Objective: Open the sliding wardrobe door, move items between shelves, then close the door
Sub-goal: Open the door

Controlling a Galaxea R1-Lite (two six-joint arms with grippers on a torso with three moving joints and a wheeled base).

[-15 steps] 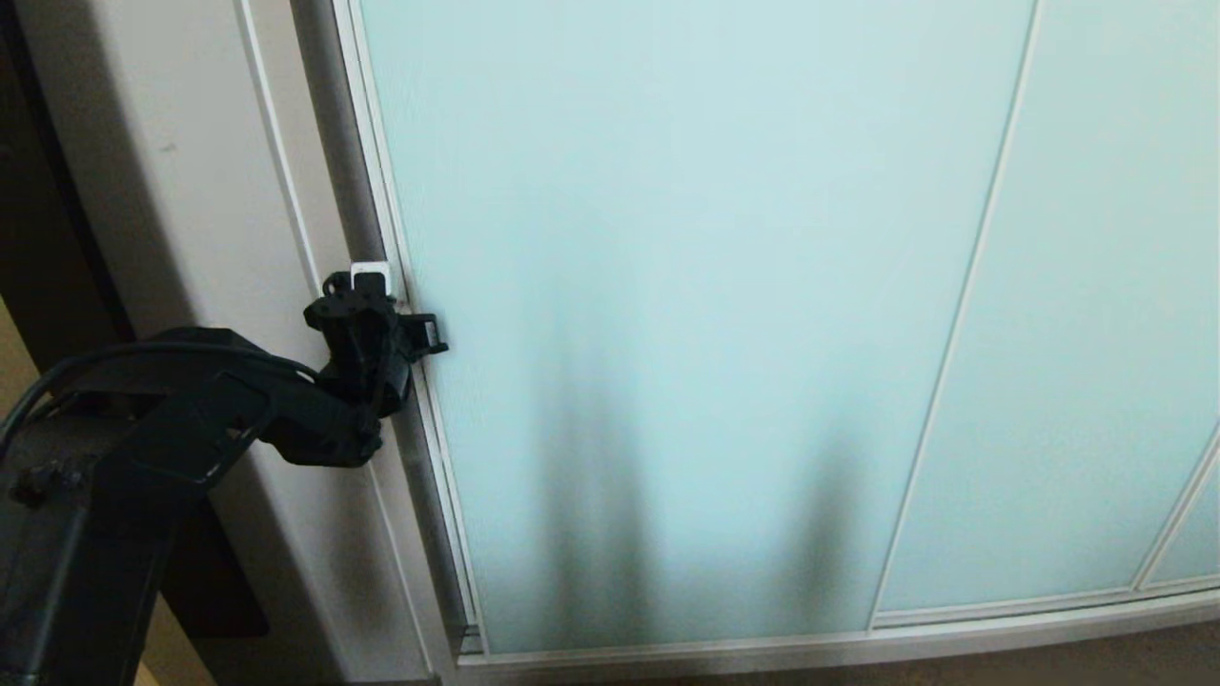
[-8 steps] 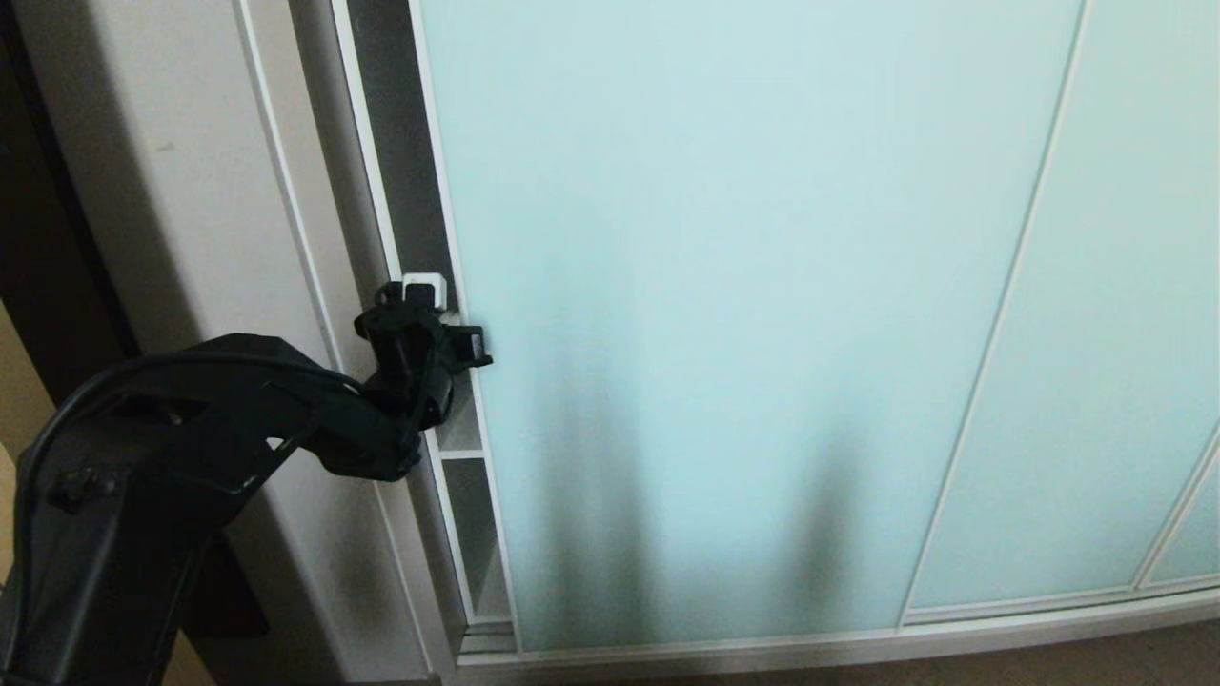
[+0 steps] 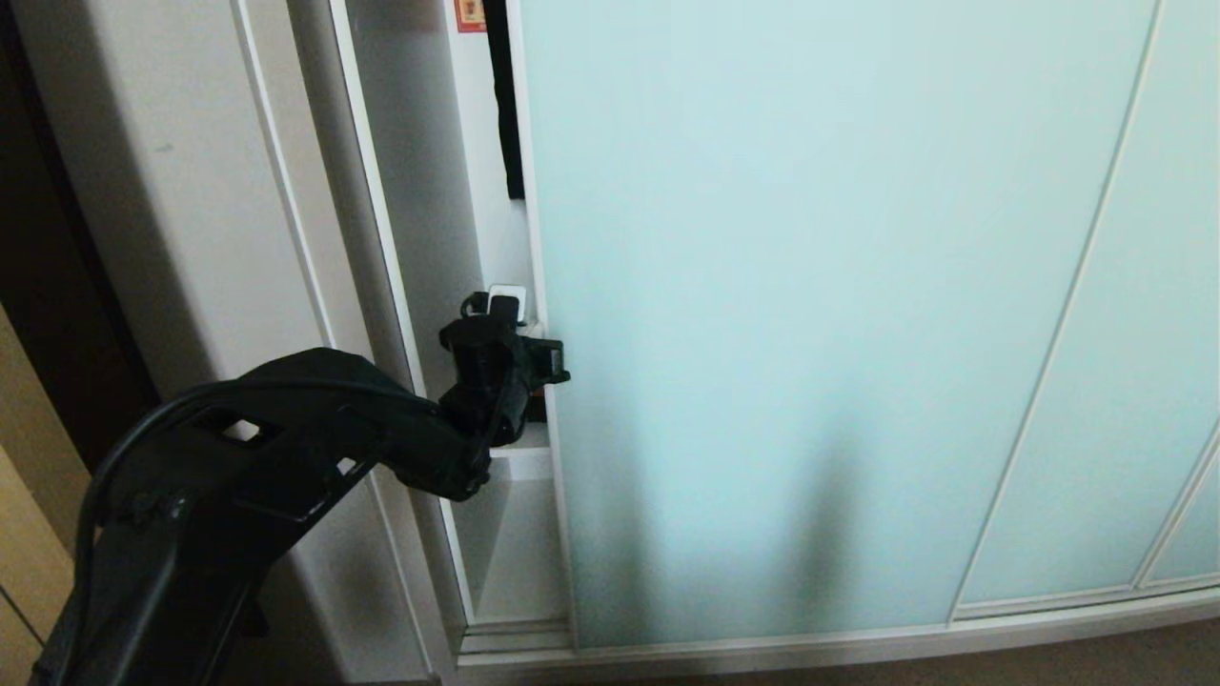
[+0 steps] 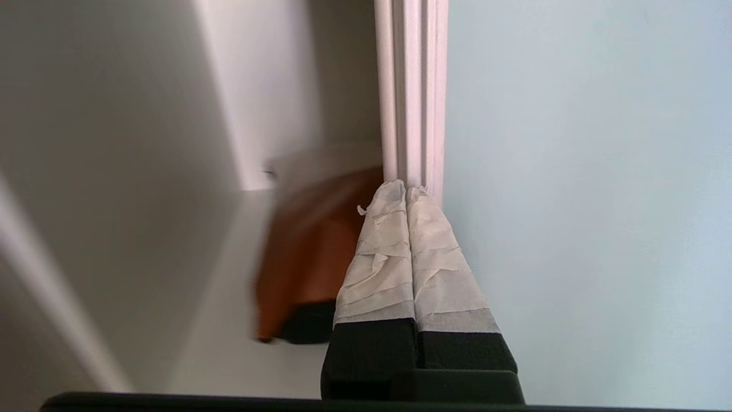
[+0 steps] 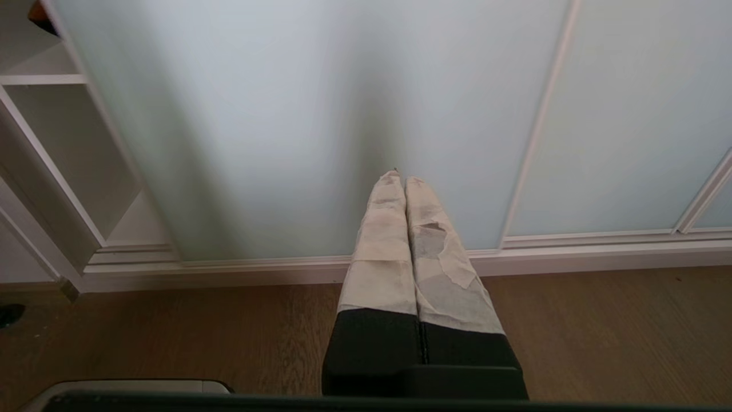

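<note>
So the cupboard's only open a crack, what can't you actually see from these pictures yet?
- Most of the interior: in the head view the sliding wardrobe door still covers it; only a strip of shelf shows.
- The cushion: left wrist view, blurred, partly behind the shut left gripper.
- A dark hanging garment: cut off by the top edge and the door.
- The right gripper: shut, outside the head view.

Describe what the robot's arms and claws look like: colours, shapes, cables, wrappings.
The left arm is matte black and chunky, with angular cut-out openings in its shell and a black cable looping over it. The left claw has two long tapering fingers, black at the base and wrapped in off-white tape toward the tips. The right claw looks the same, though its tape is dirtier and torn in one patch.
</note>
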